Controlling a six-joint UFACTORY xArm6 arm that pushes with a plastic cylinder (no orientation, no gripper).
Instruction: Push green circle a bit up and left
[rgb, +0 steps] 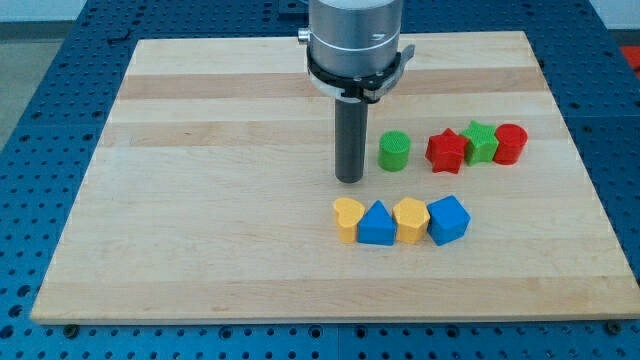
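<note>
The green circle (394, 151) stands on the wooden board (200, 200) a little right of centre. My tip (349, 179) is the lower end of the dark rod; it rests on the board just left of and slightly below the green circle, with a small gap between them. The rod hangs from the silver arm head at the view's top centre.
To the right of the green circle sit a red star (447, 151), a green star (481, 141) and a red cylinder (510, 143) in a row. Below the tip lie a yellow heart (347, 219), a blue triangle (377, 224), a yellow block (410, 220) and a blue cube (448, 219).
</note>
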